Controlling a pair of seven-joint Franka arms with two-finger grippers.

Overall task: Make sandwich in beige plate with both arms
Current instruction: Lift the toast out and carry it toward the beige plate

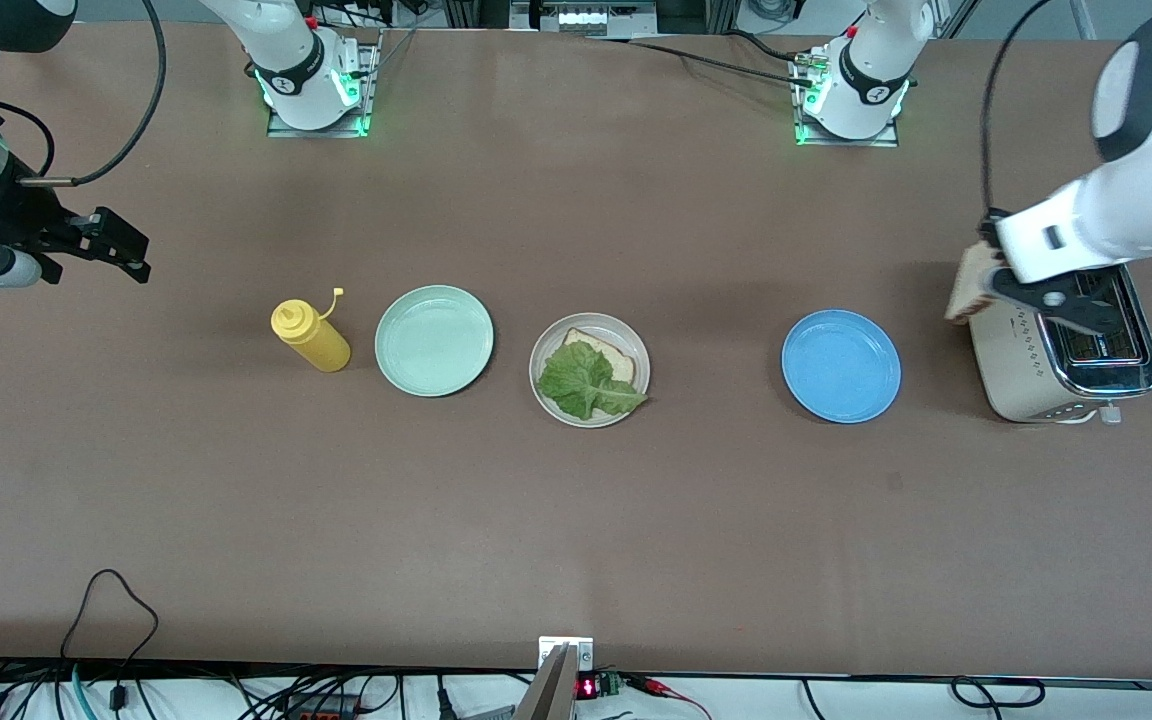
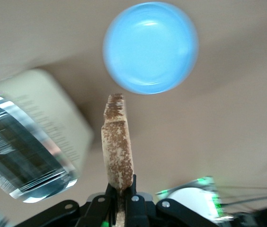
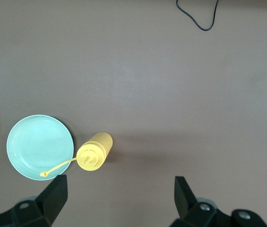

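Observation:
The beige plate [image 1: 540, 352] sits mid-table and holds one bread slice [image 1: 606, 349] with a ruffled green lettuce leaf [image 1: 584, 381] lying on it. My left gripper [image 1: 988, 286] is shut on a second bread slice [image 1: 969, 284], which stands on edge above the side of the toaster nearest the blue plate. In the left wrist view that slice [image 2: 118, 147] rises upright from the closed gripper [image 2: 122, 190]. My right gripper [image 1: 122, 249] waits open in the air at the right arm's end of the table; in its wrist view the gripper [image 3: 119, 198] holds nothing.
A beige toaster [image 1: 1061, 355] [image 2: 27, 146] stands at the left arm's end. The blue plate [image 1: 841, 366] [image 2: 150, 47] lies between it and the beige plate. A mint-green plate [image 1: 434, 340] [image 3: 40, 146] and a yellow squeeze bottle [image 1: 312, 338] [image 3: 94, 151] lie toward the right arm's end.

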